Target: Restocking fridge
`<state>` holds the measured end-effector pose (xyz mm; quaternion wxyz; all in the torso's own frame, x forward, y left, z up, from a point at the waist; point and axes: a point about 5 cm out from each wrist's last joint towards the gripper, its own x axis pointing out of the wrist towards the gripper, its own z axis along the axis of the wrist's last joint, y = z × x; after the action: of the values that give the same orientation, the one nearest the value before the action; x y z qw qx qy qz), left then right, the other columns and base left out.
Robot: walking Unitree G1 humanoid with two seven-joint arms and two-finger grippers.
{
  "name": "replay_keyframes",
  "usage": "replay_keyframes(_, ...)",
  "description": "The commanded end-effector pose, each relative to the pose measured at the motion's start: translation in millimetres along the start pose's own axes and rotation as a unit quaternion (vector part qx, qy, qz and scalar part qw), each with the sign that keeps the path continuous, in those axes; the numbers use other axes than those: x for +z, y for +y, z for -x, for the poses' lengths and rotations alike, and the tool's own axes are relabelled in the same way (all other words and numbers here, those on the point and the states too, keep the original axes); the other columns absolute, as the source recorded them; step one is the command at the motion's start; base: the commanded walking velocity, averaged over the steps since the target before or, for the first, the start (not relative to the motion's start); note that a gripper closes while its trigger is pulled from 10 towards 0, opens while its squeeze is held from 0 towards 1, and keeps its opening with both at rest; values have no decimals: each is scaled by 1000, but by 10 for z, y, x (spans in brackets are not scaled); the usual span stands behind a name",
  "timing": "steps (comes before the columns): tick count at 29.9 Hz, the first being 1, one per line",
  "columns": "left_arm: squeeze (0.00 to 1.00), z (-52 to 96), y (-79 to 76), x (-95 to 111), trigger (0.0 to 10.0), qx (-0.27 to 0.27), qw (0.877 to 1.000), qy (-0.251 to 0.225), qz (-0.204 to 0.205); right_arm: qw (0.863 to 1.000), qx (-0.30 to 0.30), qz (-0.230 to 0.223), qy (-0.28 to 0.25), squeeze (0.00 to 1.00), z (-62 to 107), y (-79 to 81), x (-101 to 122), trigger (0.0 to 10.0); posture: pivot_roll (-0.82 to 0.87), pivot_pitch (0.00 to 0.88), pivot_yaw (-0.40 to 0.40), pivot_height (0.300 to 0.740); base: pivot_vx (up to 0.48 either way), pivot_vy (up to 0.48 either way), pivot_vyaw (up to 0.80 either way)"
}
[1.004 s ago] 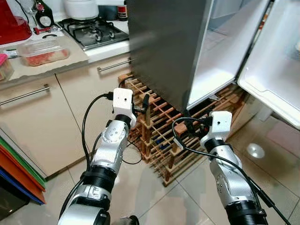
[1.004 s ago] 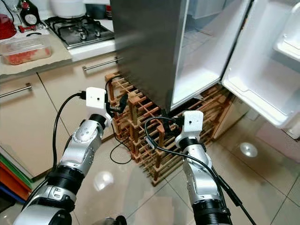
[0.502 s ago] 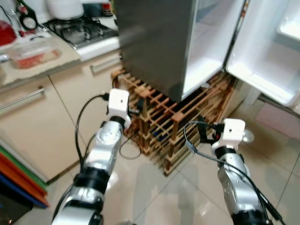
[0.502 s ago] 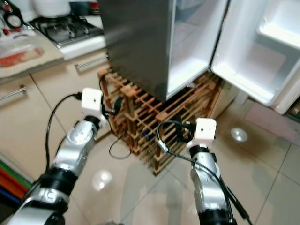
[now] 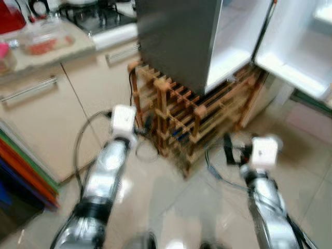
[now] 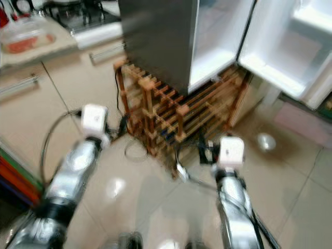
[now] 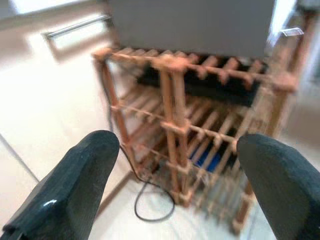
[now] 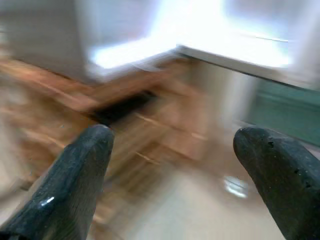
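blurred tiled kitchen floor [image 5: 171,202]; wooden rack [image 5: 192,122] at centre beneath the open fridge [image 5: 181,41]. left gripper [image 7: 175,165] and right gripper [image 8: 170,170] both spread, empty.

One fridge [image 5: 179,36] stands at twelve o'clock, with one door [image 5: 298,49] swung open toward two o'clock. One wooden rack [image 5: 192,116] sits under it, at about one o'clock of the frame's centre. One gas hob [image 5: 96,15] lies at eleven o'clock. One clear container [image 5: 44,41] with red contents rests on one countertop [image 5: 31,59] at ten o'clock. Two metal bar handles show on the cabinet fronts: one [image 5: 28,89] at nine o'clock, one [image 5: 122,53] near eleven. Two silver arms reach forward, so two grippers: the left gripper [image 7: 172,185] and the right gripper [image 8: 172,182], each with two black fingers spread apart.
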<state>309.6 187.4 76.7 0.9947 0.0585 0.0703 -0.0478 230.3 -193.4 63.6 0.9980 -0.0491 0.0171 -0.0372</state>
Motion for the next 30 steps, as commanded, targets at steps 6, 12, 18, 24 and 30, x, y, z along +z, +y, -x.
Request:
replay_keyframes(6,0,11,-224,100,10000,-37,998,-39,19,1000,-12,0,-9,0,-3,-22,28,10000,-23,0,40,740,0,0,0)
replay_keyframes(12,0,-48,-374,239,10000,-56,996,-64,16,1000,1,-7,-19,0,-114,48,99,10000,-22,0,38,740,0,0,253)
replay_keyframes(18,0,-41,-391,235,10000,-54,996,-62,21,1000,7,-9,-18,0,-151,57,89,10000,-16,0,36,740,0,0,448)
replay_keyframes(24,0,-57,-396,257,10000,-47,997,-55,32,1000,16,-15,-18,0,-176,92,88,10000,-14,0,35,740,72,0,207)
replay_keyframes(30,0,-118,-433,372,10000,-28,995,-70,61,999,20,-14,-22,0,-215,106,104,10000,-13,0,33,740,470,0,0)
